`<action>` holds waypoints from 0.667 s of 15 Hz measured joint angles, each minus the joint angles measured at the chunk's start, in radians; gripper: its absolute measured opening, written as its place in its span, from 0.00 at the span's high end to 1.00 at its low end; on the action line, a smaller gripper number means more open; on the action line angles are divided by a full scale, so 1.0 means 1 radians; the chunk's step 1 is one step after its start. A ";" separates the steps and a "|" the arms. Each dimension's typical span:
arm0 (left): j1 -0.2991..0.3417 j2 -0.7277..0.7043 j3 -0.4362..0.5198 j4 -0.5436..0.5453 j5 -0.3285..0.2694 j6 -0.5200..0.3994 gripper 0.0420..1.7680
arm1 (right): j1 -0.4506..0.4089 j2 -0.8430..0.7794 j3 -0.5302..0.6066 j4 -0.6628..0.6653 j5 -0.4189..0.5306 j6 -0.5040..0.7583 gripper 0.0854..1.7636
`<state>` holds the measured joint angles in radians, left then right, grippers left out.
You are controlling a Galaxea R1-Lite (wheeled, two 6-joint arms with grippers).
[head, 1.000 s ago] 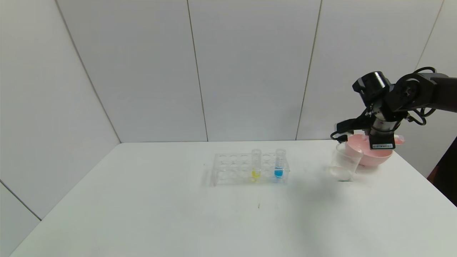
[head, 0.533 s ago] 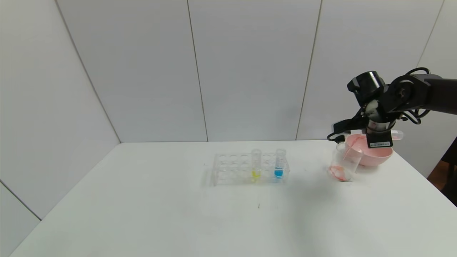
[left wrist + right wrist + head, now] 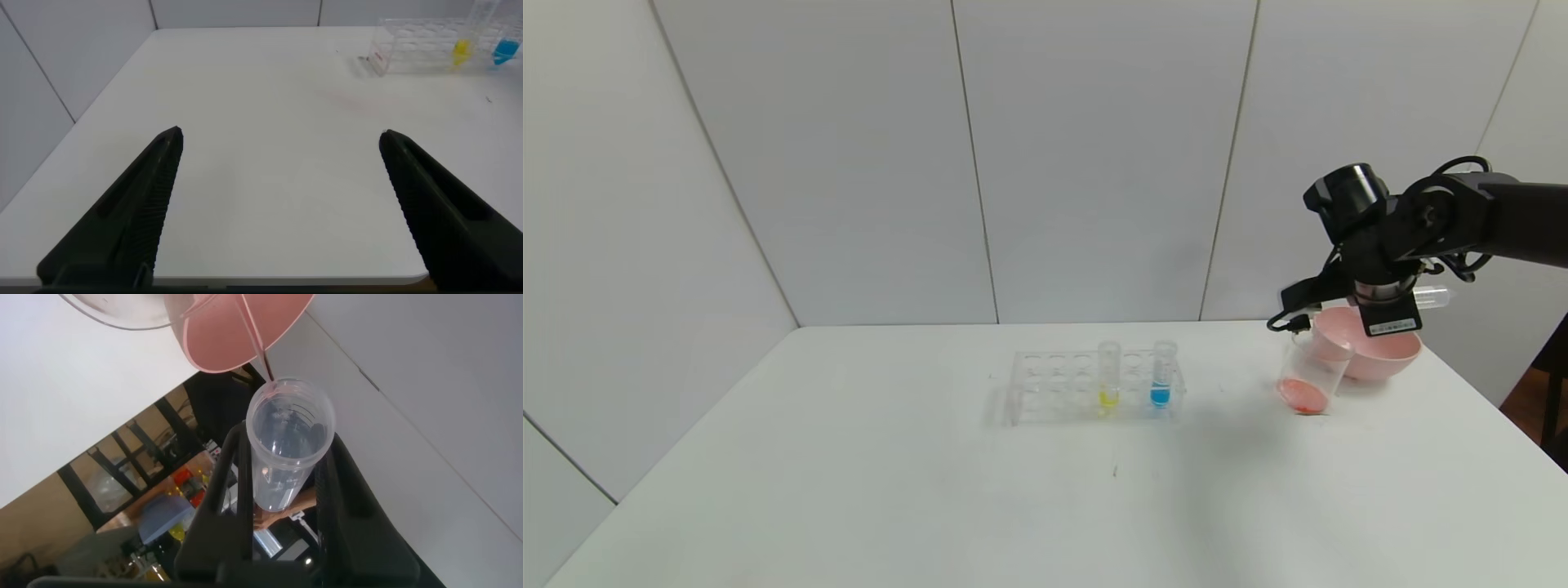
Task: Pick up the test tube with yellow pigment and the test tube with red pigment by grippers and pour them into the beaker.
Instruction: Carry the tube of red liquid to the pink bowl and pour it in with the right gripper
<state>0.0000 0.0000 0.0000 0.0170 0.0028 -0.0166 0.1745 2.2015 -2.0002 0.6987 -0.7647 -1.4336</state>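
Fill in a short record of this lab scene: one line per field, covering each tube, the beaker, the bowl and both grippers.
red tube: tipped on its side, emptied, held in the right gripper
right gripper: shut on the red tube, above the bowl and beaker
beaker: on the table, red liquid at its bottom
bowl: pink, just behind the beaker
yellow tube: upright in the rack
blue tube: upright in the rack, right of the yellow tube
rack: clear, mid-table
left gripper: open, empty, held well above table height at the table's near edge
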 joint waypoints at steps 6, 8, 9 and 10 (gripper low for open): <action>0.000 0.000 0.000 0.000 0.000 0.000 0.03 | 0.018 0.006 0.000 -0.036 -0.064 -0.046 0.75; 0.000 0.000 0.000 0.000 0.000 0.000 0.03 | 0.021 0.006 0.000 -0.036 -0.063 -0.046 0.75; 0.000 0.000 0.000 0.000 0.000 0.000 0.03 | 0.021 0.006 0.000 -0.036 -0.063 -0.044 0.75; 0.000 0.000 0.000 0.000 0.000 0.000 0.03 | 0.020 0.004 0.000 -0.036 -0.062 -0.041 0.75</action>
<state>0.0000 0.0000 0.0000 0.0170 0.0028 -0.0166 0.1947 2.2057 -2.0002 0.6630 -0.8264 -1.4743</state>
